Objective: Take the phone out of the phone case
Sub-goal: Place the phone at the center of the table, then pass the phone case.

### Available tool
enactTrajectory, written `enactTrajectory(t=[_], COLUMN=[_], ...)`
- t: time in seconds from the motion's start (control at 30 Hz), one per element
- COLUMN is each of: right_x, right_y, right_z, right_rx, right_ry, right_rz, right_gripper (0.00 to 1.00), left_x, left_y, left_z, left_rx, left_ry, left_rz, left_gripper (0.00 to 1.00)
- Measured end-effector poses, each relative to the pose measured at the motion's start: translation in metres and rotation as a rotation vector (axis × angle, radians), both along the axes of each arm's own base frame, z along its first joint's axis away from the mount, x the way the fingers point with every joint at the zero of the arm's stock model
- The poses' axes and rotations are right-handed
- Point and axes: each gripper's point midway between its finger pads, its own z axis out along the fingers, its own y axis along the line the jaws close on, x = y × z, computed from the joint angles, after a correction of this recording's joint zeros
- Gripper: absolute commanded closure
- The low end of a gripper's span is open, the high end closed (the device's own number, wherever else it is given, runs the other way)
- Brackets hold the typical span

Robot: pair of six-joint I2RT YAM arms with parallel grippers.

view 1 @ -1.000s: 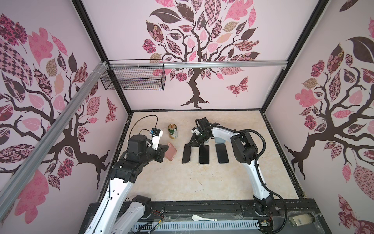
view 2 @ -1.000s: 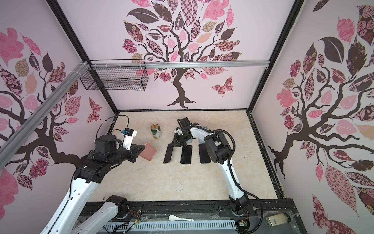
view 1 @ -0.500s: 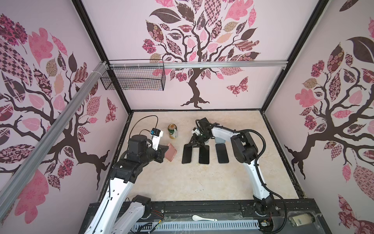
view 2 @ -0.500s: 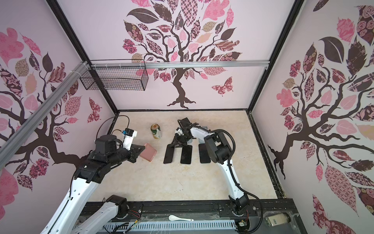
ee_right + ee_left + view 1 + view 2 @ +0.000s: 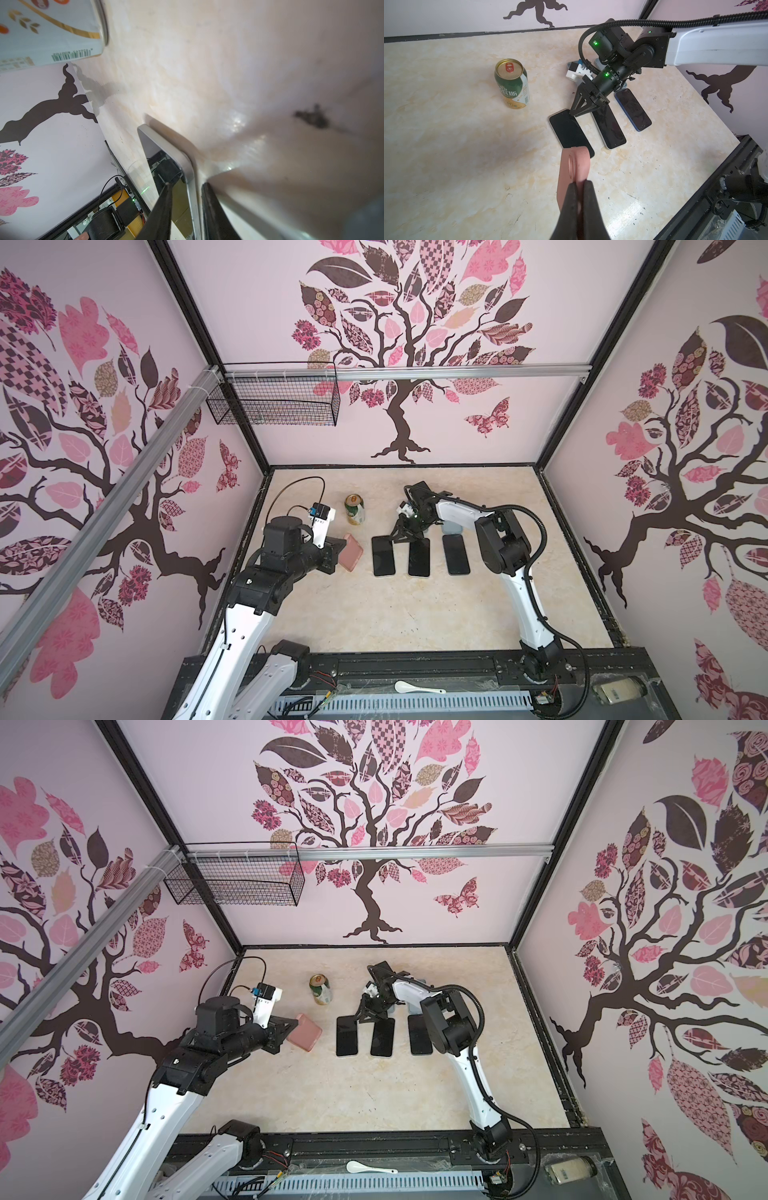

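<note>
Left gripper (image 5: 580, 184) clamps the pink case (image 5: 574, 164) above the table (image 5: 467, 145). Right gripper (image 5: 185, 185), jaws slightly apart, straddles one edge of the bare phone (image 5: 571, 133) lying flat on it

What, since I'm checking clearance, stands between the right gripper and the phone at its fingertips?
Nothing visible: the right gripper straddles the phone at its silver rim, jaws open. The pink case is pinched in the left gripper, aside.

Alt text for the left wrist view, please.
The left gripper is shut on a pink phone case over the beige marble table. Beyond, the right gripper is at the far end of the nearest flat black phone; a green drinks can stands upright.
</note>
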Motion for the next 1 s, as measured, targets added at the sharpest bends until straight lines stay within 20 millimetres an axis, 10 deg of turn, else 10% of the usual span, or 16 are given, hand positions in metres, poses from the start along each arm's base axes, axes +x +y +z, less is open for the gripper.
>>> enactTrajectory(t=[0.23, 0.5, 0.67, 1.0], right_x=[-0.008, -0.045, -0.092, -0.161], right_y=[-0.019, -0.064, -0.091, -0.071], right_z=[0.019, 0.165, 0.240, 0.265], right_rx=[-0.060, 0.035, 0.130, 0.126], right_ry=[-0.090, -0.591, -0.994, -1.344], right_rz=[-0.016, -0.037, -0.040, 0.189], right_gripper=[0.62, 0.28, 0.25, 0.37], left_x=[-0.009, -0.024, -0.019, -0.023], left_y=[-0.014, -0.048, -0.070, -0.111], left_z=[0.009, 0.026, 0.021, 0.015], left_rx=[-0.052, -0.194, -0.278, -0.358], left_ry=[-0.021, -0.020, 0.063, 0.220], left_rz=[-0.091, -0.302, -0.378, -0.474], left_gripper=[1.00, 1.00, 1.00, 1.00])
